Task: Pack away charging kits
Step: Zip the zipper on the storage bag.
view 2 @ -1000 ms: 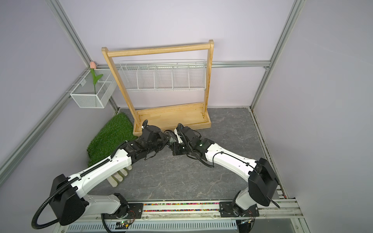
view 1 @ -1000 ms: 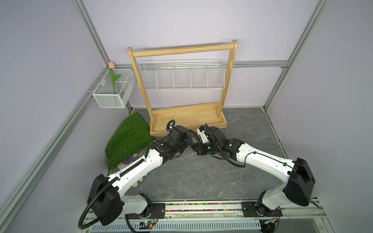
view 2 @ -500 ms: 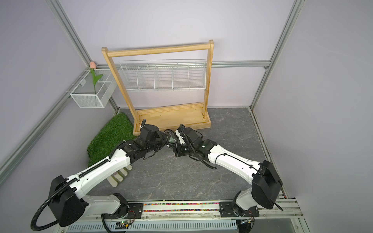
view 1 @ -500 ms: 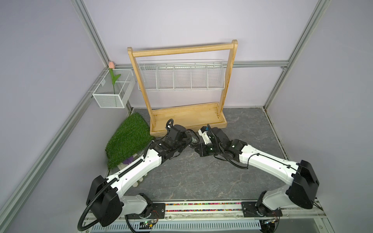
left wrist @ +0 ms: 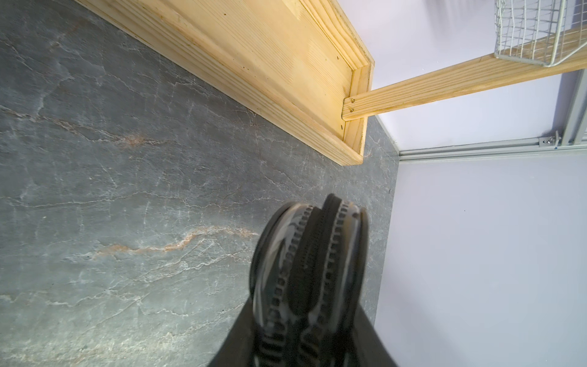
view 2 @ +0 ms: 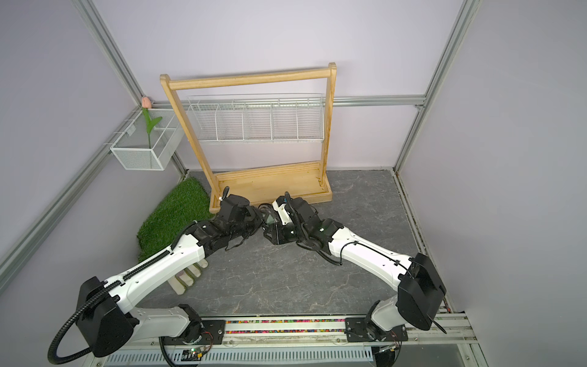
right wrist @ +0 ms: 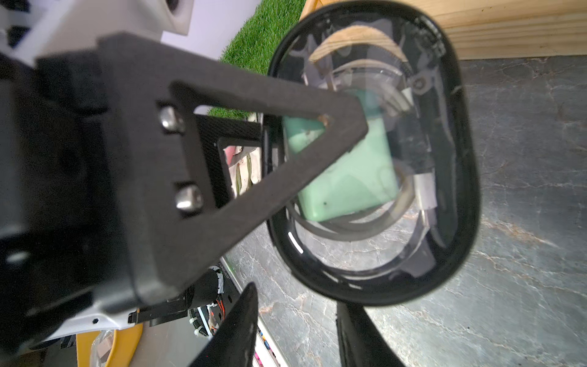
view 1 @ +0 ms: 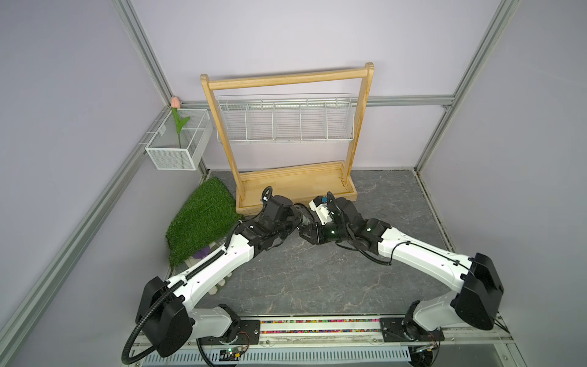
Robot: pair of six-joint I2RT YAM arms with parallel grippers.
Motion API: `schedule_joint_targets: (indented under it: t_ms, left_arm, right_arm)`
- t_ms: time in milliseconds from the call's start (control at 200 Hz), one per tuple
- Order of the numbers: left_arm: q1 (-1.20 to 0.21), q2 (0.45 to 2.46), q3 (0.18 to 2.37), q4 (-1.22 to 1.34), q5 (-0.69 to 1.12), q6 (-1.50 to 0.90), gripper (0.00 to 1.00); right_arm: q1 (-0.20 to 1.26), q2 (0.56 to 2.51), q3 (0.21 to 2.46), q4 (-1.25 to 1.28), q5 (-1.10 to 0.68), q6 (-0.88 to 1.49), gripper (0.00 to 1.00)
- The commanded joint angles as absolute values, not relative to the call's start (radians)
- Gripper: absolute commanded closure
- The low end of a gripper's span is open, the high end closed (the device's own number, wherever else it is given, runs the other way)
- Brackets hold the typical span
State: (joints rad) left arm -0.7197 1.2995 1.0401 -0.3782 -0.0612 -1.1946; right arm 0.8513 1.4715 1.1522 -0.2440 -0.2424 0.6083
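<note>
**Right gripper lets go; the left has the pouch.**

In both top views the pouch (view 1: 303, 213) hangs at the table's (view 1: 317, 279) 12 o'clock, just before the rack (view 1: 292, 187). The left gripper (view 1: 296, 218) pinches it from 9 o'clock. The right gripper (view 1: 303, 231), clamped a second ago, sits at 5 o'clock. Left wrist: pouch edge-on, zip (left wrist: 330, 254) too blurred to judge. Right wrist: right jaws parted, empty. Charger (right wrist: 349, 178) and cable (right wrist: 405, 198) lie inside the pouch, so packed, I'd say.

White shells, black joints on left arm (view 1: 222, 263), right arm (view 1: 422, 257); ribbed black conduit (view 1: 206, 261); triangular black finger frame (right wrist: 317, 95), two silver screws (right wrist: 173, 120).
</note>
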Motion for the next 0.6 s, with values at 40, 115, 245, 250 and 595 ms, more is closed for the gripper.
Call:
schedule_joint_targets:
  t_ms: [40,115,245,250,595]
  left_arm:
    - [-0.713,1.285,1.077,-0.364,-0.032,-1.198,0.82]
    - [-0.713,1.285,1.076,-0.358,-0.026,-1.202,0.82]
    - [-0.713,1.28,1.077,-0.356,-0.024,-1.2,0.82]
    - [-0.713,1.28,1.077,-0.355,-0.024,-1.2,0.82]
    - [-0.712,1.287,1.072,-0.322,-0.001,-1.203,0.82]
  right_arm:
    - [0.838,1.509,1.193,-0.208,-0.281,0.589,0.57]
    - [0.838,1.522,1.204,-0.204,-0.287,0.589,0.58]
    - [0.835,1.528,1.203,-0.186,-0.288,0.591,0.6]
    - [0.835,1.527,1.204,-0.185,-0.288,0.591,0.61]
    - [0.83,1.537,1.195,-0.135,-0.3,0.603,0.7]
